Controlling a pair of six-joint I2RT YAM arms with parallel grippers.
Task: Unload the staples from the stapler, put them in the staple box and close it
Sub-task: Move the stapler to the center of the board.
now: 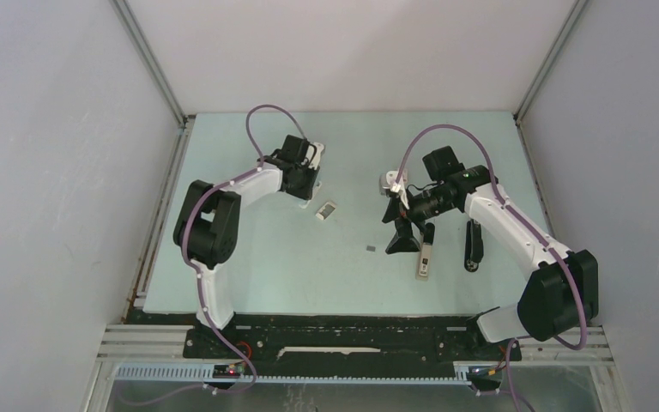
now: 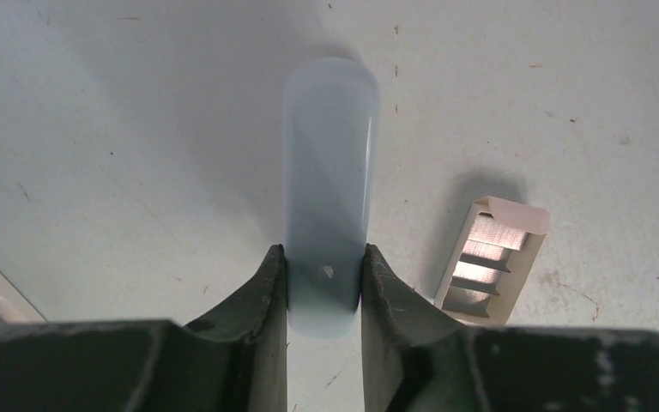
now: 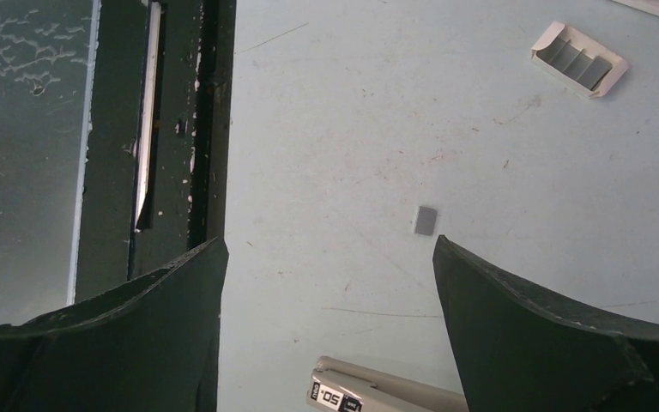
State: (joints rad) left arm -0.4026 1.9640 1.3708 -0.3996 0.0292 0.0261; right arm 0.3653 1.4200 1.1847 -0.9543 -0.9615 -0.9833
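The long silver stapler (image 1: 425,260) lies on the table near the front right; its tip shows at the bottom of the right wrist view (image 3: 377,393). My right gripper (image 1: 415,238) hangs over it, open and empty (image 3: 328,257), with the stapler's tip between and below the fingers. One small grey strip of staples (image 1: 371,249) lies on the table left of the stapler and shows ahead of the fingers (image 3: 426,220). My left gripper (image 1: 306,190) is shut on a short light-blue stapler (image 2: 329,180) resting on the table (image 2: 233,267).
A pink-white staple box (image 1: 327,210) lies open just right of the left fingers (image 2: 491,257), and at the top right of the right wrist view (image 3: 579,58). An all-black stapler (image 1: 474,245) lies right of the silver one. The table's front edge and black rail (image 3: 180,129) are close.
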